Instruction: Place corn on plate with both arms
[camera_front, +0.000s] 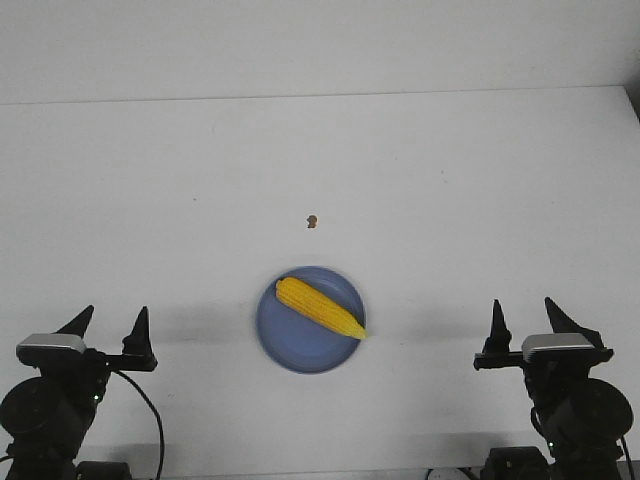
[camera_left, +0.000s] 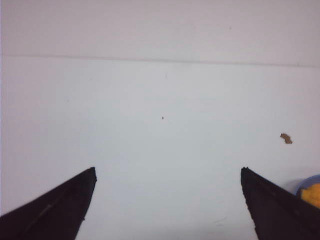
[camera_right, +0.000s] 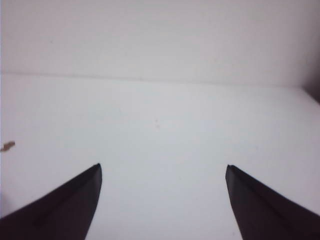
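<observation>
The yellow-orange corn (camera_front: 318, 306) lies slantwise on the periwinkle-blue plate (camera_front: 300, 345) at the front middle of the table, its pointed end toward the right rim. My left gripper (camera_front: 112, 318) is open and empty at the front left, well apart from the plate. My right gripper (camera_front: 522, 312) is open and empty at the front right, also apart from it. In the left wrist view my left gripper (camera_left: 167, 171) has its jaws wide apart over bare table, with a sliver of the plate (camera_left: 302, 183) and corn (camera_left: 312, 195) at the edge. In the right wrist view my right gripper (camera_right: 163, 167) is open over bare table.
A tiny brown speck (camera_front: 311, 221) lies on the white table beyond the plate; it also shows in the left wrist view (camera_left: 286, 138) and the right wrist view (camera_right: 7, 146). The table's far edge (camera_front: 320, 95) meets a white wall.
</observation>
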